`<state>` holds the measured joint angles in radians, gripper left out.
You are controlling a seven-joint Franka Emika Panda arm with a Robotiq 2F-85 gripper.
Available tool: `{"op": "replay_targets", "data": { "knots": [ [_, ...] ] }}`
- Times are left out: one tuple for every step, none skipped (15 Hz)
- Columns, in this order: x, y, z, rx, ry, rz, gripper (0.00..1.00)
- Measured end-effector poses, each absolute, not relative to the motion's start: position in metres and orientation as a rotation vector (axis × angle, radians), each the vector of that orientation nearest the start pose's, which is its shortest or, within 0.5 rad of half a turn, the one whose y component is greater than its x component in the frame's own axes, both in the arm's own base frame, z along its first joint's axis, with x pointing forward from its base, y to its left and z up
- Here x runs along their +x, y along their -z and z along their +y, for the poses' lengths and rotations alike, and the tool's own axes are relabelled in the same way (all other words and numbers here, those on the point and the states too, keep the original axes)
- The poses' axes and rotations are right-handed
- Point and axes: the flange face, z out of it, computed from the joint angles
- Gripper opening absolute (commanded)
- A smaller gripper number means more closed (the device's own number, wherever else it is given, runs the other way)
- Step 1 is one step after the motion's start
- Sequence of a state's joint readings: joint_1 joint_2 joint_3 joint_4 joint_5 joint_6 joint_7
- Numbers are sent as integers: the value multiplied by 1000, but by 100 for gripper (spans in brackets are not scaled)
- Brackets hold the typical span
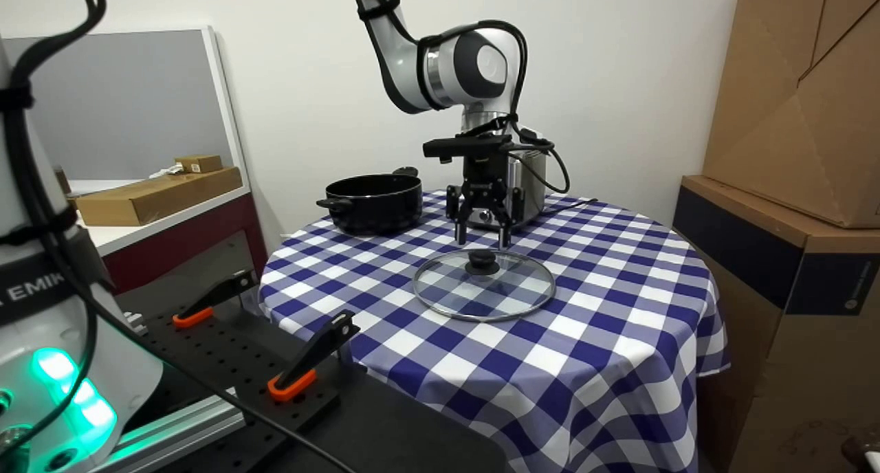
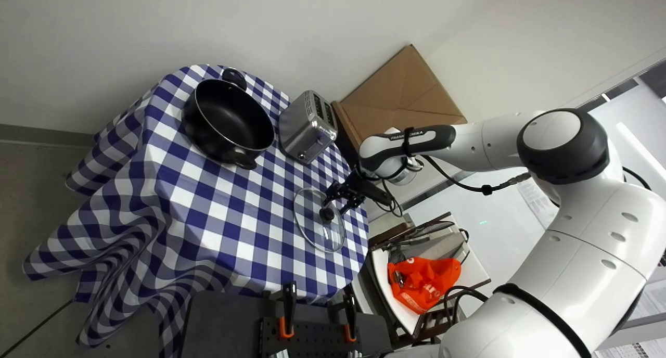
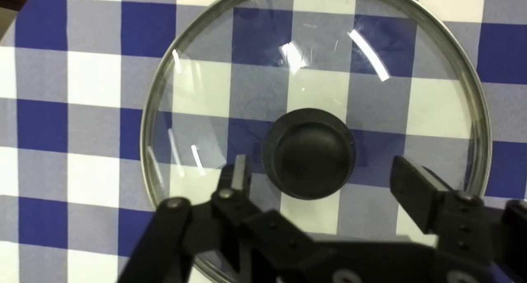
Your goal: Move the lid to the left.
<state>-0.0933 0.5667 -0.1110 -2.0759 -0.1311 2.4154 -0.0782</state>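
Note:
The lid is a round, clear glass lid with a thin metal rim. It lies flat on the checked tablecloth in both exterior views and fills much of the wrist view. Its dark centre knob points up. My gripper is open and empty, pointing down just above the lid near the knob. In the wrist view the fingertips appear on either side of the knob with gaps on both sides. They do not appear to touch it.
A black pot with two handles and a steel toaster stand on the round table. Large cardboard boxes stand beside the table. Black clamps sit on the robot's mounting plate.

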Motion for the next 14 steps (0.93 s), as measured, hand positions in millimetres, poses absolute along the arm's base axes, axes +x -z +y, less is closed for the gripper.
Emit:
{"op": "replay_targets", "data": {
  "knots": [
    [544, -134, -117, -3226, -397, 2, 100],
    [543, -132, -118, -3234, -397, -12, 100],
    [543, -131, -121, -3246, -391, -28, 97],
    [543, -129, -124, -3259, -379, -43, 74],
    [543, -126, -127, -3271, -362, -56, 73],
    [544, -124, -130, -3279, -349, -62, 69],
    [544, -121, -130, -3280, -344, -64, 62],
    [543, -120, -130, -3280, -347, -66, 53],
    [543, -118, -128, -3278, -352, -69, 45],
    [542, -116, -127, -3276, -357, -74, 39],
    [542, -114, -125, -3274, -363, -78, 31],
    [542, -114, -122, -3271, -365, -84, 25],
    [543, -115, -121, -3271, -366, -88, 25],
    [543, -115, -121, -3271, -367, -89, 25]
  ]
}}
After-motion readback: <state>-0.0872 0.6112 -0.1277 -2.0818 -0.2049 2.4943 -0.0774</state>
